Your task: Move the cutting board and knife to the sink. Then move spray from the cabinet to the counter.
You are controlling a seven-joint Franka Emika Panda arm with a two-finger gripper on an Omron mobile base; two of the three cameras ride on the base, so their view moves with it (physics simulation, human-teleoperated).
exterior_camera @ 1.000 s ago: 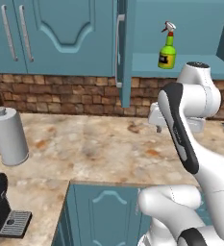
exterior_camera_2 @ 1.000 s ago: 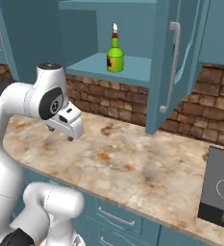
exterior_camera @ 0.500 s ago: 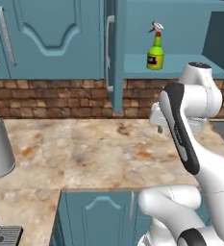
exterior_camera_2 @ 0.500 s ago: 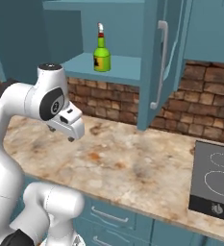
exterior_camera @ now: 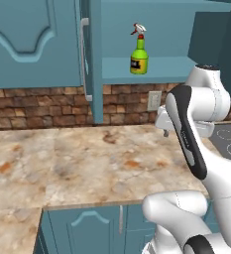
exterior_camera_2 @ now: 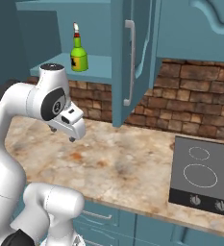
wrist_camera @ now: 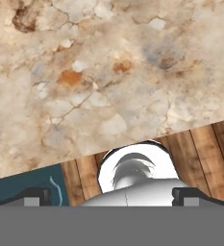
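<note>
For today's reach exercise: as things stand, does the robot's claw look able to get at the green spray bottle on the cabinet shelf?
Probably yes. The cabinet door stands open, so the spray bottle sits exposed and alone on the shelf. The open claw hangs below it over the counter, so the arm must rise first.

At upper centre of the left base view the spray [exterior_camera: 139,53] is bright green with a red-and-white trigger head and a dark label marked yellow. It sits on a pale blue shelf inside the teal-blue cabinet [exterior_camera: 151,15] (its door [exterior_camera_2: 132,57] the same flat teal). Below runs a reddish-brown brick wall [exterior_camera: 37,106]. The surface [exterior_camera: 77,163] is beige-tan stone, mottled with brownish and orange blotches. The stovetop [exterior_camera_2: 202,173] at lower right is dark grey with pale rings.
</note>
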